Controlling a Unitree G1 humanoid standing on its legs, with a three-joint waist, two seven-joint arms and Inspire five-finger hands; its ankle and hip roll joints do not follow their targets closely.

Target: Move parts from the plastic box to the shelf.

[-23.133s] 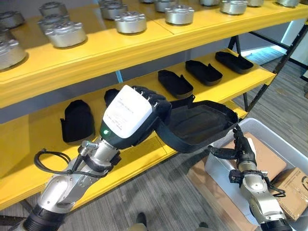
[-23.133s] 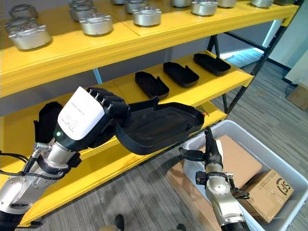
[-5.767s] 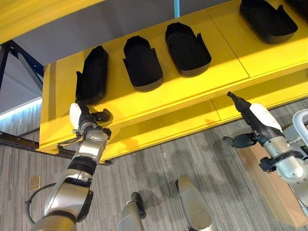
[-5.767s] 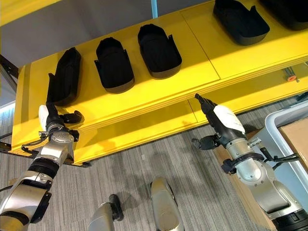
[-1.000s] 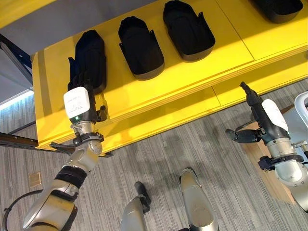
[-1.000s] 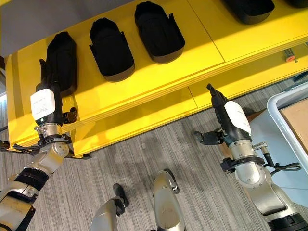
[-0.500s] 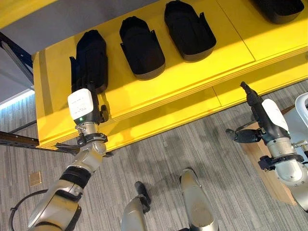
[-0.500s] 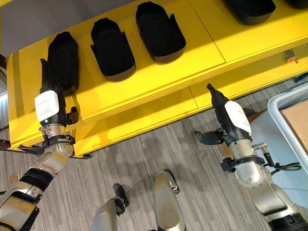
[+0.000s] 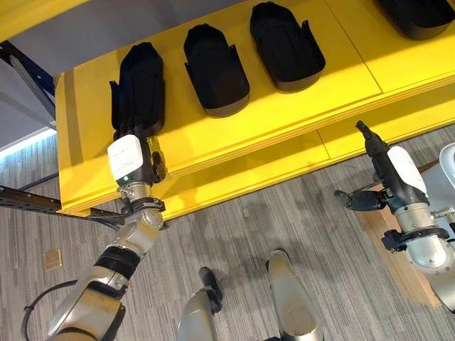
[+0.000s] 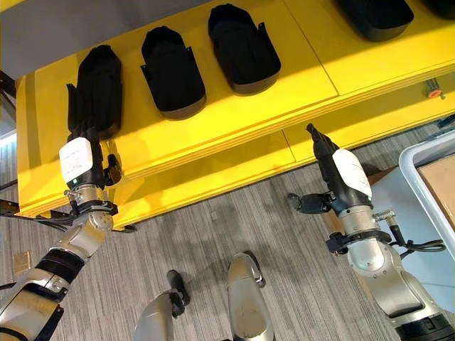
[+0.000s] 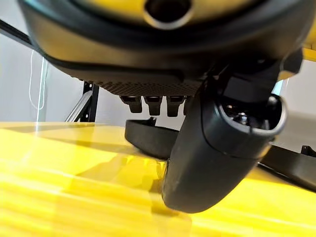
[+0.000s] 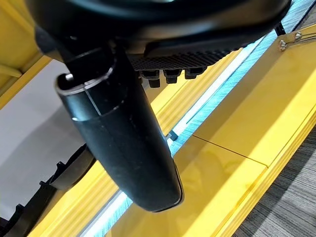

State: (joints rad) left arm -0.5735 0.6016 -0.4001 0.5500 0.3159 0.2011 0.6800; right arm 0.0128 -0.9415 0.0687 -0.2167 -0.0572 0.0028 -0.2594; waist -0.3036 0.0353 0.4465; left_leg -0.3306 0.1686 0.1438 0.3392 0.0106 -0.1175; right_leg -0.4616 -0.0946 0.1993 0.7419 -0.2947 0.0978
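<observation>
Several black moulded parts lie in a row on the yellow shelf (image 9: 284, 114): the leftmost part (image 9: 138, 85), a second (image 9: 215, 69) and a third (image 9: 286, 44). My left hand (image 9: 128, 160) stands at the shelf's front edge, its straight fingers reaching to the near end of the leftmost part (image 11: 148, 140). It is open and holds nothing. My right hand (image 9: 394, 177) hovers in front of the shelf's lower board, fingers straight up and thumb spread to the side, empty. The grey plastic box (image 10: 426, 160) shows at the right edge.
Another black part (image 9: 419, 14) lies further right on the shelf. A cardboard box (image 10: 441, 177) sits in the plastic box. A dark steel shelf frame (image 9: 28, 202) runs at the far left. Grey striped floor lies between my arms.
The black part my left hand carried long ago now lies on the shelf. Over the last second the left hand edged right along the shelf edge. The right hand stayed still.
</observation>
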